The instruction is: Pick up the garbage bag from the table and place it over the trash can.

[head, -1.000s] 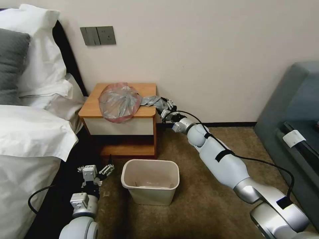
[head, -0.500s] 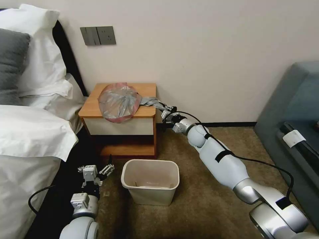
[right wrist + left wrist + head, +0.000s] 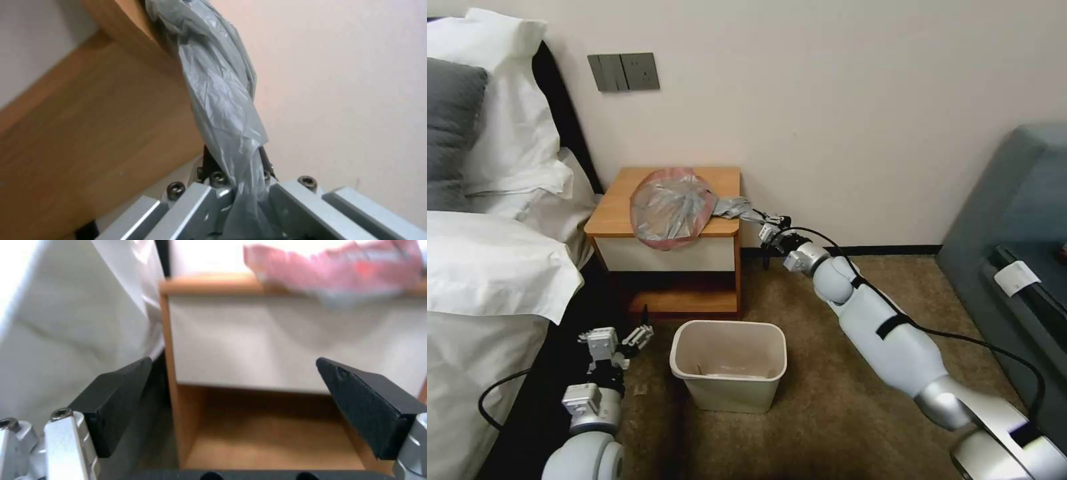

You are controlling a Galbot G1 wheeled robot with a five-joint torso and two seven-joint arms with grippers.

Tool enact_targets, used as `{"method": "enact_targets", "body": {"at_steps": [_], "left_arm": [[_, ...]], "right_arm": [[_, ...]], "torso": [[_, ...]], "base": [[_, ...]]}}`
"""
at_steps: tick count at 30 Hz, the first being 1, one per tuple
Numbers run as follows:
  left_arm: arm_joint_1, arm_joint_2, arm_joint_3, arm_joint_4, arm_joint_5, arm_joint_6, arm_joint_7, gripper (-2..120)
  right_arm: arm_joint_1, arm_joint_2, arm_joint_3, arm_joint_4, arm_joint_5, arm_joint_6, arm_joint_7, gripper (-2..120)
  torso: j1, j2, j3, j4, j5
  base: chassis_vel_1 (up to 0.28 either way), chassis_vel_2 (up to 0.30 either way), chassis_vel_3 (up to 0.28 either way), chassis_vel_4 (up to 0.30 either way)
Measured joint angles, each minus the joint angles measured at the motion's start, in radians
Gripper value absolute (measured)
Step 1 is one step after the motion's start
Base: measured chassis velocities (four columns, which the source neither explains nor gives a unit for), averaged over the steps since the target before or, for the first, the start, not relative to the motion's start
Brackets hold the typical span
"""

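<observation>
The garbage bag, crinkled grey plastic with a pinkish-red rim, lies on the orange-brown table and hangs a little over its front edge. A twisted grey tail of the bag stretches off the table's right side into my right gripper, which is shut on it just beyond the table's corner. The cream trash can stands on the carpet in front of the table. My left gripper hovers low to the left of the can, open, its black pads wide apart and facing the table's low shelf.
A bed with white sheets and pillows fills the left side, close to my left arm. A grey sofa stands at the right. Wall switches sit above the table. Brown carpet lies open right of the can.
My right gripper has drawn back to the right, away from the table, pulling the bag's tail taut and sliding the bag slightly right. The left gripper has shifted a little.
</observation>
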Motion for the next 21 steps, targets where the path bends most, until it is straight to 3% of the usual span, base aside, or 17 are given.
{"method": "enact_targets", "body": {"at_steps": [5, 21], "left_arm": [[-0.005, 0.014, -0.016, -0.075, -0.045, 0.024, -0.007, 93], [-0.012, 0.014, -0.02, -0.151, -0.062, 0.044, -0.013, 93]], "right_arm": [[-0.084, -0.03, 0.023, 0.105, 0.013, -0.033, 0.001, 0], [-0.294, -0.054, 0.053, 0.289, 0.001, -0.028, -0.009, 0]], "torso": [[0.0, 0.0, 0.0, 0.0, 0.0001], [0.0, 0.0, 0.0, 0.0, 0.0001]], "base": [[0.0, 0.0, 0.0, 0.0], [0.0, 0.0, 0.0, 0.0]]}}
